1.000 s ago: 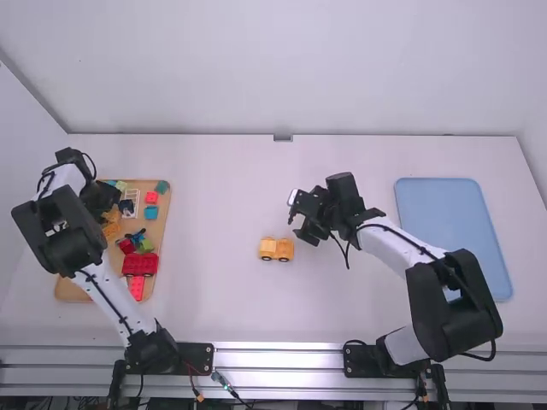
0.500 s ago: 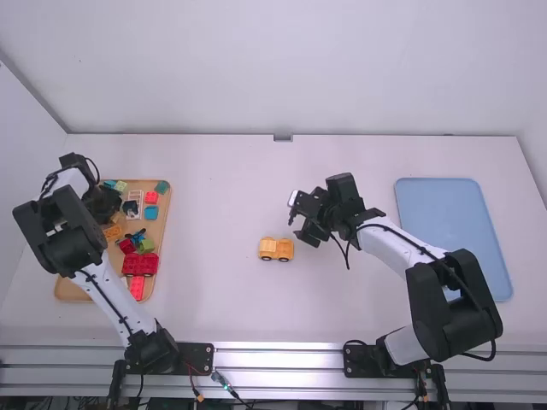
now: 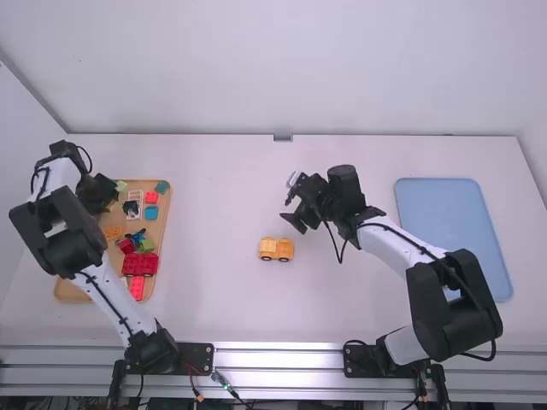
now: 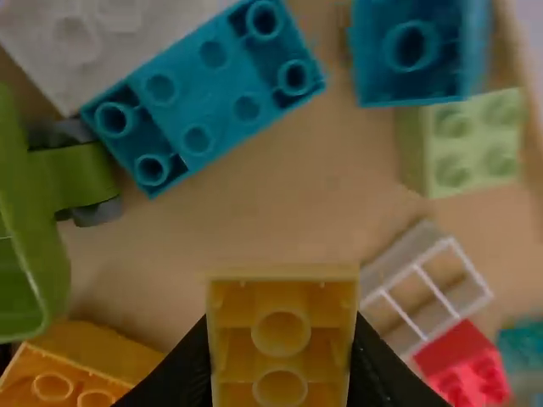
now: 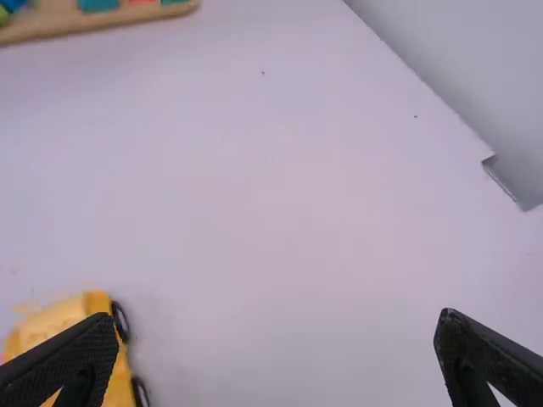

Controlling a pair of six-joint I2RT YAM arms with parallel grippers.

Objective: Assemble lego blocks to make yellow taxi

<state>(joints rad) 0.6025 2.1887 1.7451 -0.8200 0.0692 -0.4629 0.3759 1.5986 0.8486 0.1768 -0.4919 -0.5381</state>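
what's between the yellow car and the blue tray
The right arm's white link, which in the high view crosses the stretch between the yellow car and the blue tray.

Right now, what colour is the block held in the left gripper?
Orange-yellow; the block in the left gripper shows best in the left wrist view.

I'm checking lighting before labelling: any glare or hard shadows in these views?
High view: bright reflections streak the metal rail; the yellow vehicle has only a faint shadow. Left wrist view: soft shading on the wooden tray, no strong glare. Right wrist view: the table looks evenly lit, without hard shadows.
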